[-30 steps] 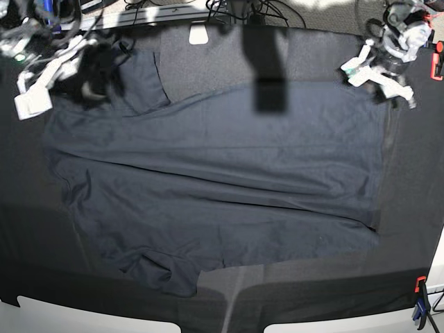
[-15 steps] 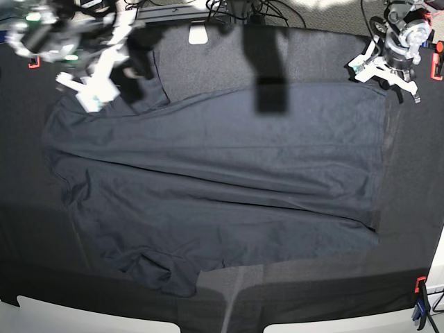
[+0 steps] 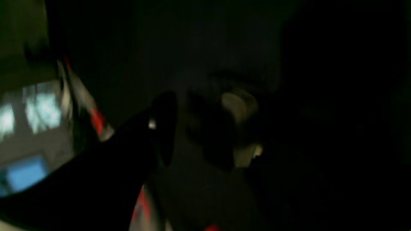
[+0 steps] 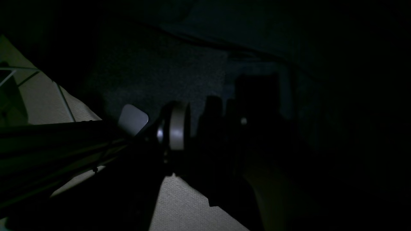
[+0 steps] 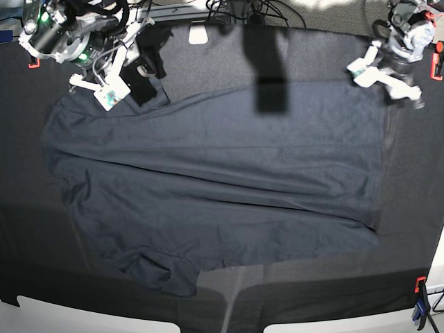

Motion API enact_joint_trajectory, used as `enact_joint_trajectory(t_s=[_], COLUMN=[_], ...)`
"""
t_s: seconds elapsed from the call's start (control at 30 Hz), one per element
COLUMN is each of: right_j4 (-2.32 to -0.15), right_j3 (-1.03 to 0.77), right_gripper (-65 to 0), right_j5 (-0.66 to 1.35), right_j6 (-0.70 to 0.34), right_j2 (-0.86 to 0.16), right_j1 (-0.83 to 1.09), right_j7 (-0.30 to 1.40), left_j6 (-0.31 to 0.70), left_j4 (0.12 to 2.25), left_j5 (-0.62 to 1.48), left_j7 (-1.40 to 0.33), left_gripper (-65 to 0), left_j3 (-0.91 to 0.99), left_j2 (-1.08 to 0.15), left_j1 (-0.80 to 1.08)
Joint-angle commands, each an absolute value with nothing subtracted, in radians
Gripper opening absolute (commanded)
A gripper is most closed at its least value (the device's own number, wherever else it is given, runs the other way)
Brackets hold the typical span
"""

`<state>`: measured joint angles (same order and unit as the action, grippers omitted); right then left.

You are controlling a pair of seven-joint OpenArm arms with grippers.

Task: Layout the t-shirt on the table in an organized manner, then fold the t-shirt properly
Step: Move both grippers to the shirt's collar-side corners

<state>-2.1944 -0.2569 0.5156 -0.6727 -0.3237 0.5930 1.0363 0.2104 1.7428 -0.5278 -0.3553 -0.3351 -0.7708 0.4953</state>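
The dark navy t-shirt (image 5: 222, 180) lies spread flat across the black table (image 5: 416, 180). One sleeve (image 5: 154, 89) is at the back left and the other, rumpled sleeve (image 5: 163, 274) at the front left. My right gripper (image 5: 123, 78) hovers at the back-left sleeve, its white fingers (image 5: 104, 91) over the fabric. The frames do not show whether it pinches the cloth. My left gripper (image 5: 383, 78) stands at the shirt's back-right corner with its jaws apart and nothing between them. Both wrist views are very dark.
Orange clamps (image 5: 437, 61) (image 5: 32, 64) sit at the back corners and a blue-and-orange clamp (image 5: 419, 302) at the front right. A small white block (image 5: 199, 33) and cables lie along the back edge. A dark post shadow (image 5: 267, 69) crosses the shirt's back.
My right gripper moved rightward and back, from the shirt's left shoulder to the back-left sleeve. My left gripper stayed at the back-right corner and its jaws spread. The shirt lies as before.
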Motion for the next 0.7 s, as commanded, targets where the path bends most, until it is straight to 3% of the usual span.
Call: enact_joint_trajectory(t_s=[0.0,0.1,0.33,0.53,0.67], right_j4=[-2.211,-2.211,-2.211,-2.211,-2.211], right_j3=[-0.262,-0.262,-0.262,-0.262,-0.261], right_gripper=[-47.6,-47.6,-47.6,-47.6,-47.6], right_j5=[0.527,0.527,0.527,0.527,0.527], right_j6=[-0.698,-0.698,-0.698,-0.698,-0.698], right_j2=[-0.332,-0.333,-0.332,-0.332,-0.332], right_j1=[0.593,0.593,0.593,0.593,0.593], right_j7=[1.01,1.013,1.013,1.012,1.012], left_j6=[0.273,0.353,0.348,0.138,0.153], left_j4=[1.749,1.745,1.741,1.801,1.892], left_j5=[-0.516,-0.515,-0.515,-0.489,-0.526], left_j7=[-0.323,-0.352,-0.463,-0.729,-0.755], left_gripper=[-39.0,-39.0,-39.0,-39.0,-39.0], left_j3=[-0.336,-0.336,-0.336,-0.336,-0.336], left_j2=[-0.793,-0.799,-0.799,-0.799,-0.814], left_j1=[0.5,0.496,0.496,0.496,0.519])
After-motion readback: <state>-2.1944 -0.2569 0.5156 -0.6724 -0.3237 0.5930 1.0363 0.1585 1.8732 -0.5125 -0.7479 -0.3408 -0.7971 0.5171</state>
